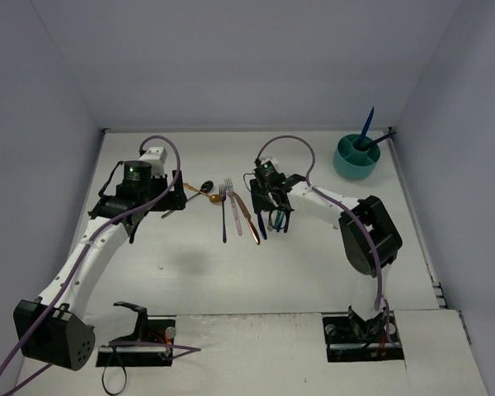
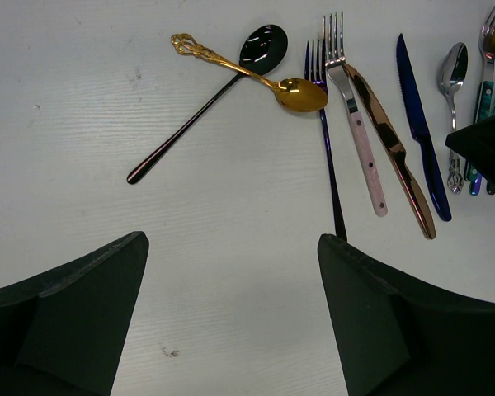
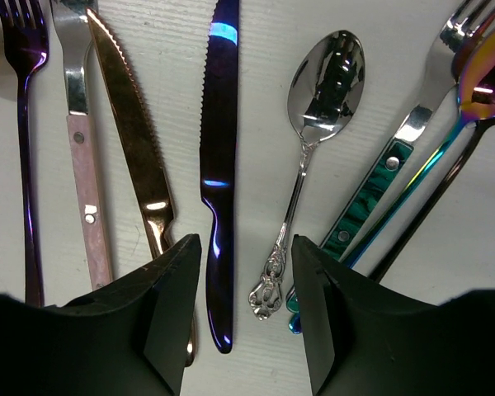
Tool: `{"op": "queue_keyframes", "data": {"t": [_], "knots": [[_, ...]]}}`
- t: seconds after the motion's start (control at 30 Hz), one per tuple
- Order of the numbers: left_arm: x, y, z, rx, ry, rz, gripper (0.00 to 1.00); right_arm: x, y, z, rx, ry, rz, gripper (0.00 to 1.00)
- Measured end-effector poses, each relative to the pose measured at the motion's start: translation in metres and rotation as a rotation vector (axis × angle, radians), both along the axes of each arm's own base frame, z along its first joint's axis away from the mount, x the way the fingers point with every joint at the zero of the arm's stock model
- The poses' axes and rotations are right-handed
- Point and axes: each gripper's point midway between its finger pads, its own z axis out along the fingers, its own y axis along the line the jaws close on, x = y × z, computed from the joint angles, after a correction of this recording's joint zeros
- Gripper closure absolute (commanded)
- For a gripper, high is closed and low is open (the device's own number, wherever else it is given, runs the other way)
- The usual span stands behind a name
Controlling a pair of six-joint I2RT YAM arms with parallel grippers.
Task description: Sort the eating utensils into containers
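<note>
Matte white table, serrated blue knife, ornate silver spoon

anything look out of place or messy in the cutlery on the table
Mostly tidy. The gold spoon lies slantwise across the handle of the black spoon, while the copper knife and its neighbours lie near parallel. At the far end, a rainbow spoon overlaps the teal-handled fork. Nothing looks damaged.

Two knives, three forks and four spoons show clearly, plus one caddy
</note>
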Motion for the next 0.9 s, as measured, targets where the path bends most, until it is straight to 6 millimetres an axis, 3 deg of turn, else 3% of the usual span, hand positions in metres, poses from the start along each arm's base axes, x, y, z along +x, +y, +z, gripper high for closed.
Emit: {"op": "queue_keyframes", "data": {"t": [0.6, 0.9], "knots": [[0.0, -0.001, -0.002, -0.003, 0.007, -0.005, 0.18, -0.002, 0.007, -0.037, -0.037, 0.093, 0.031, 0.59], [0.0, -0.001, -0.002, -0.003, 0.009, -0.006, 0.18, -0.002, 0.013, -0.037, -0.036, 0.097, 0.05, 0.63]]}}
